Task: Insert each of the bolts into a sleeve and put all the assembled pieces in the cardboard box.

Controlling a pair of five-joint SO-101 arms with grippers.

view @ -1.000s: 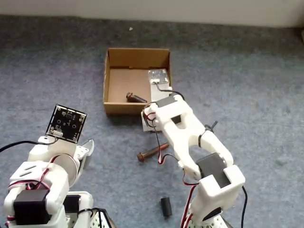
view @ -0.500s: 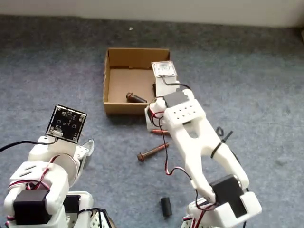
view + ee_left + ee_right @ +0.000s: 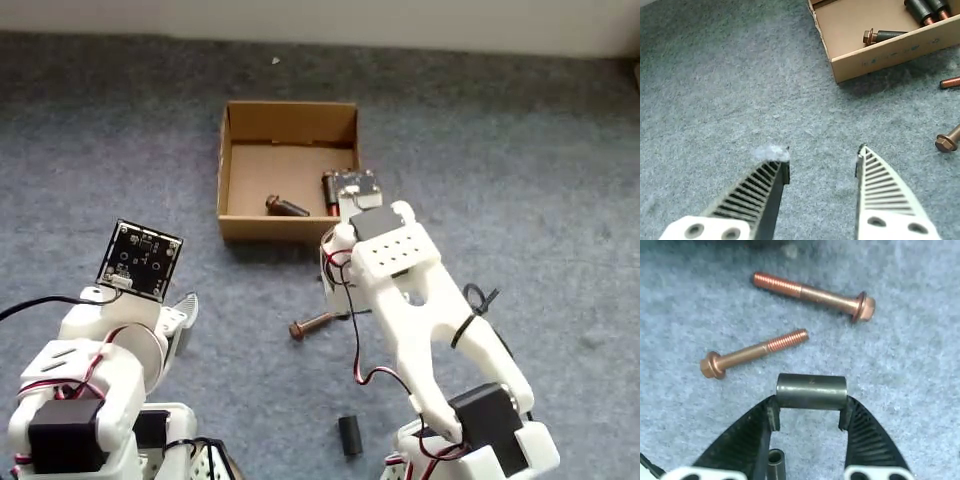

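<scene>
While the right jaws clamp a short dark sleeve [image 3: 811, 391] crosswise between their tips, two copper-coloured bolts lie flat on the grey desk [image 3: 920, 370] just beyond it. The nearer bolt [image 3: 752, 354] has its threaded end close to the held sleeve but apart from it; the farther bolt [image 3: 812, 296] lies at a slant past that one, its head turned the opposite way. Neither bolt touches the sleeve or the jaws.

In the high view the right arm [image 3: 420, 310] stretches from the desk's near edge toward the cardboard box [image 3: 232, 170], which sits toward the far edge, about midway along it. A bolt [image 3: 312, 324] shows mid-desk, partly under this arm. Inside the box a sleeved bolt [image 3: 287, 206] rests by the front wall, and another dark piece [image 3: 329, 193] lies against the right wall, partly hidden by the arm.

A loose sleeve [image 3: 348, 435] lies close to the near edge, just beside the right arm's base.

The left jaws are spread wide with nothing between them – they hang over bare desk toward the near left corner, well apart from the box and the bolts.
</scene>
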